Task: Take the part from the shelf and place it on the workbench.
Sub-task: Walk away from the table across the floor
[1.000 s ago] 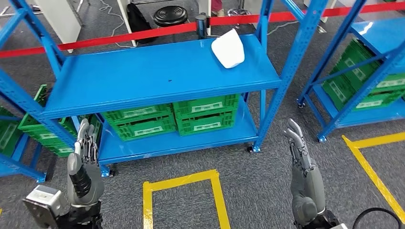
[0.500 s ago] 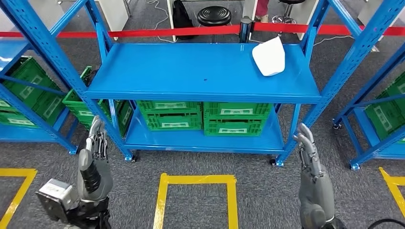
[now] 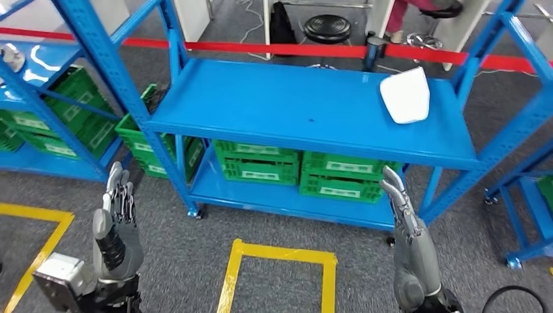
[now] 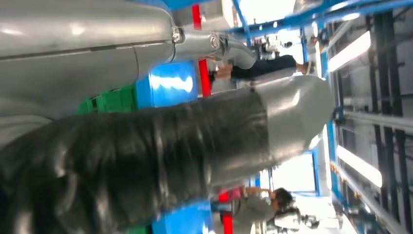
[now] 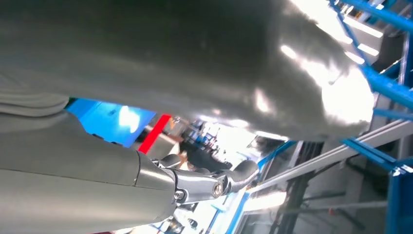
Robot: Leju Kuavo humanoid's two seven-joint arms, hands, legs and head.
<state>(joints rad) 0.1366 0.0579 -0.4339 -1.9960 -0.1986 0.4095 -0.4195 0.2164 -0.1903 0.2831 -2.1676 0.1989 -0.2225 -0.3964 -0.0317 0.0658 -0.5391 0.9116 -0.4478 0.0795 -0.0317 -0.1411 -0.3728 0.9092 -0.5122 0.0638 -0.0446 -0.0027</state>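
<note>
View has swung; the shelf (image 3: 306,114) now sits right. Both hands, left (image 3: 117,215) and right (image 3: 404,215), wide, empty. Risk: white part (image 3: 405,96) lies far right, overreach.

Grey carpet floor (image 3: 182,261) with yellow tape (image 3: 282,251), red barrier tape (image 3: 261,48)

White labels sit on the fronts of the green crates (image 3: 300,169) under the blue shelf (image 3: 280,111); their print is too small to read.

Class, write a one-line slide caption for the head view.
Both empty hands, left and right, raised before a blue shelf holding a white part.
</note>
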